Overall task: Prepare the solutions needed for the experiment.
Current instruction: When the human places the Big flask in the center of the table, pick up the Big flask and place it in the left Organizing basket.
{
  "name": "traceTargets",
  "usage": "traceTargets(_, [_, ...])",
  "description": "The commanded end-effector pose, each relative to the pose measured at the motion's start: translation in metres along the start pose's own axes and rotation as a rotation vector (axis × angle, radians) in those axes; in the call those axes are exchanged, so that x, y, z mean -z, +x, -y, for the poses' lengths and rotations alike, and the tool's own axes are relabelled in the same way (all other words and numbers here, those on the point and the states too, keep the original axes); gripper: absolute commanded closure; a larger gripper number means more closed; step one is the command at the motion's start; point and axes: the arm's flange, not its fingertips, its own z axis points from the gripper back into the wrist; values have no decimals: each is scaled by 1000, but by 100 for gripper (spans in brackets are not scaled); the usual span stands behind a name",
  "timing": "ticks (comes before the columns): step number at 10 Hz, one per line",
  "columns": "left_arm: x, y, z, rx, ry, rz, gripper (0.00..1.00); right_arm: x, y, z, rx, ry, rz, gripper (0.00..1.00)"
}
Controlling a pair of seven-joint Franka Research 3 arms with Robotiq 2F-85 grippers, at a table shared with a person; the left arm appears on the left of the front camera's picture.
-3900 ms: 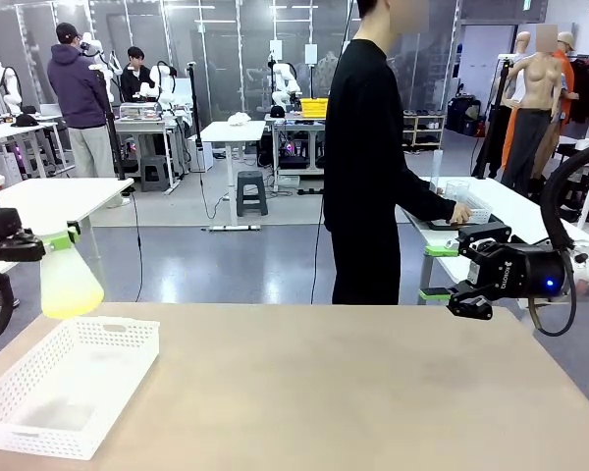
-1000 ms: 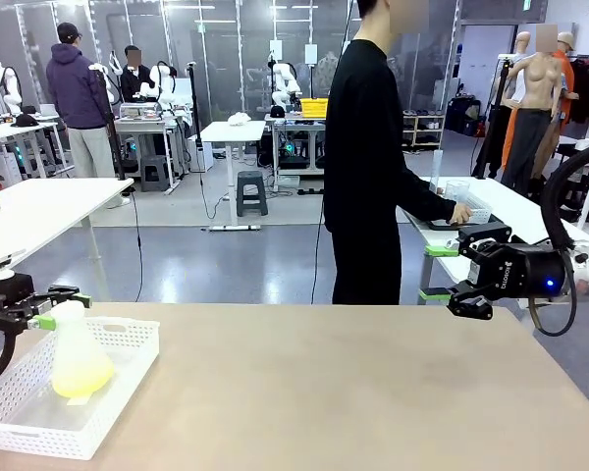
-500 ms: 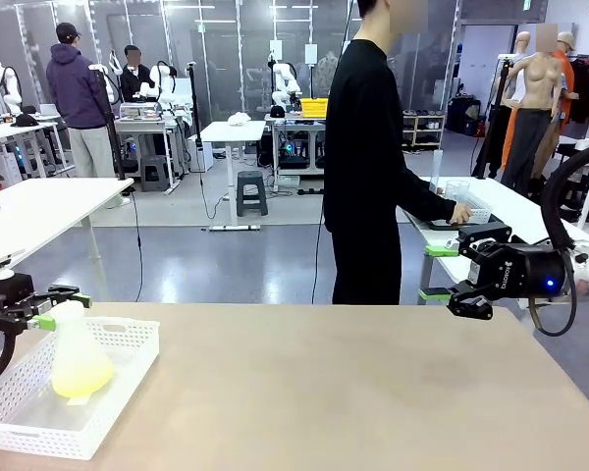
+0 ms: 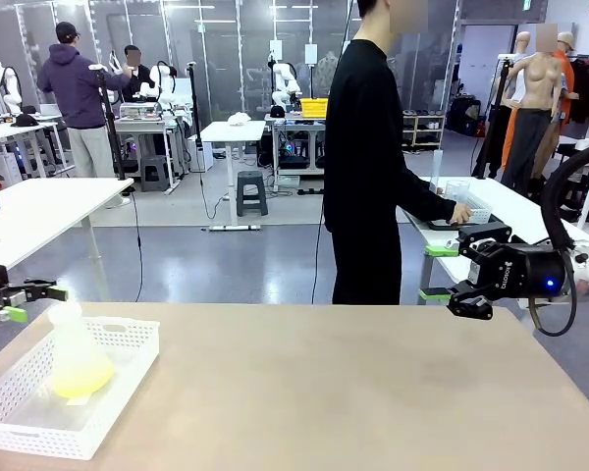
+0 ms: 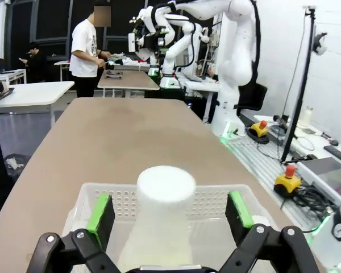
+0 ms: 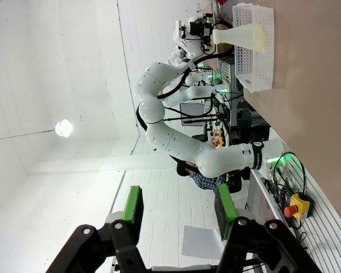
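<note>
Backing off, the left gripper point(image 5: 169, 219), wide open and empty, faces the frosted conical flask of yellow solution point(image 4: 77, 353) in the white perforated plastic basket point(image 4: 128, 368).

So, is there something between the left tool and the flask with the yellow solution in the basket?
No, nothing visible. The left tool is open beside the flask's neck, its green pads apart from it on both sides. The flask stands upright inside the white basket.
</note>
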Motion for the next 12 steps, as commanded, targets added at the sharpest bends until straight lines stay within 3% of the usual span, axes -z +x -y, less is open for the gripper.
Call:
traceTargets(1, [-11, 19, 5, -56, -73, 45, 0, 1, -1, -2, -4, 8, -4, 35])
traceTargets(3, [-15, 43, 15, -131, -79, 10, 0, 1, -1, -2, -4, 8, -4, 35])
traceTargets(5, [-10, 71, 34, -274, -55, 41, 0, 1, -1, -2, -4, 8, -4, 35])
traceTargets(8, [12, 103, 70, -611, -40, 35, 0, 1, -1, -2, -4, 8, -4, 35])
traceTargets(9, [18, 112, 77, -785, -82, 139, 0, 1, -1, -2, -4, 8, -4, 35])
traceTargets(12, [21, 116, 74, -1049, -21, 196, 0, 1, -1, -2, -4, 8, -4, 35])
